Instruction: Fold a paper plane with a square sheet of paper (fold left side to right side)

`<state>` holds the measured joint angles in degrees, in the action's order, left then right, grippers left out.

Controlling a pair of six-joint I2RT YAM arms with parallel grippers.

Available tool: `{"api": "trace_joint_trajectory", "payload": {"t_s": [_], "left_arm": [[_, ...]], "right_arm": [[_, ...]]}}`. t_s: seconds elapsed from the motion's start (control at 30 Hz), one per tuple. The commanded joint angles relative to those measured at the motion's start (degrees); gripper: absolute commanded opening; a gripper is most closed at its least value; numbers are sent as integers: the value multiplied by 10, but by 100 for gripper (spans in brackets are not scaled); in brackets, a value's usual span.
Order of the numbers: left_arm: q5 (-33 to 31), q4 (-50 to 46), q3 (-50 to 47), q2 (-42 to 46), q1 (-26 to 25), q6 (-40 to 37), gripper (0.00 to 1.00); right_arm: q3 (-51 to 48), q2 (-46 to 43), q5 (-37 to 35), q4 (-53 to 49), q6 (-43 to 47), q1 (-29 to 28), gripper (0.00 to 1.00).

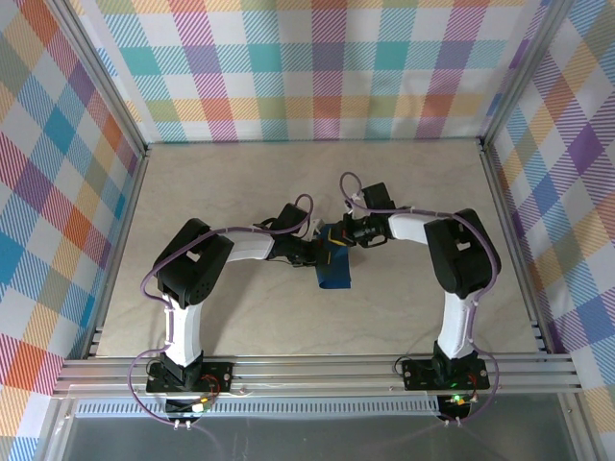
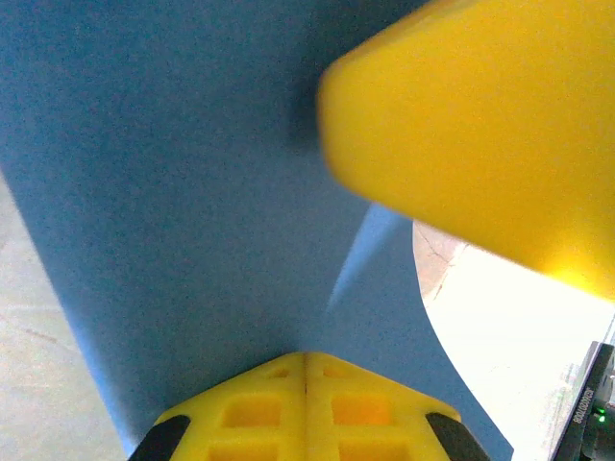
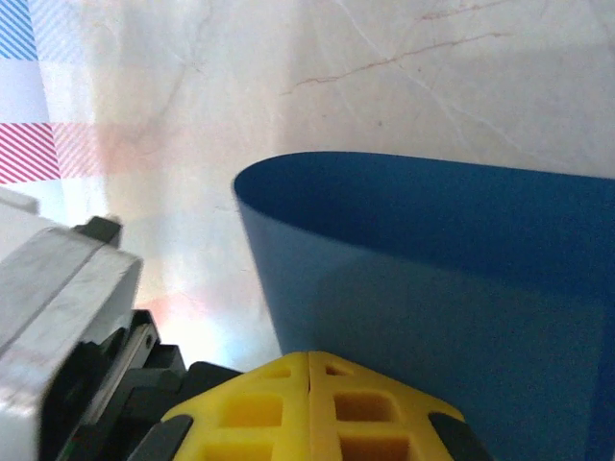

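Square sheet of paper [image 1: 335,272]: mid-tabletop [image 1: 240,182], bowed upward.
Held down by left pincer [image 2: 306,360] and right pincer [image 3: 309,357], each pressed together against its top face, likely to press the fold of left side over right.

Your inventory of the surroundings:

- Tabletop [image 1: 240,182]: pale beige and marbled. Close up in the right wrist view [image 3: 384,77] you see thin reddish veins.
- Back wall [image 1: 317,67]: plaid pattern in teal, orange, purple, yellow and white squares.
- Left wall [image 1: 48,192] and right wall [image 1: 577,173]: the same plaid, closing in both sides of the tabletop.
- Aluminium rail [image 1: 317,370]: silver slotted bars running across the near edge of your tabletop.
- Corner posts [image 1: 113,91]: silver, rising where the walls meet at the back.
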<state>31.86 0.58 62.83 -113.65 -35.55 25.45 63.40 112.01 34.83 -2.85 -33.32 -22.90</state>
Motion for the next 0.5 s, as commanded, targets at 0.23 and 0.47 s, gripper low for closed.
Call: {"api": "trace_joint_trajectory", "payload": {"t_s": [0.23,0.47], "left_arm": [[-14,-33,1,-13,-7,-13,0],[-10,-36,-16,1,-13,-9,0]], "right_arm": [[20,46,-34,-40,0,-6,0],[4,49,-93,-78,-15,-6,0]]}}
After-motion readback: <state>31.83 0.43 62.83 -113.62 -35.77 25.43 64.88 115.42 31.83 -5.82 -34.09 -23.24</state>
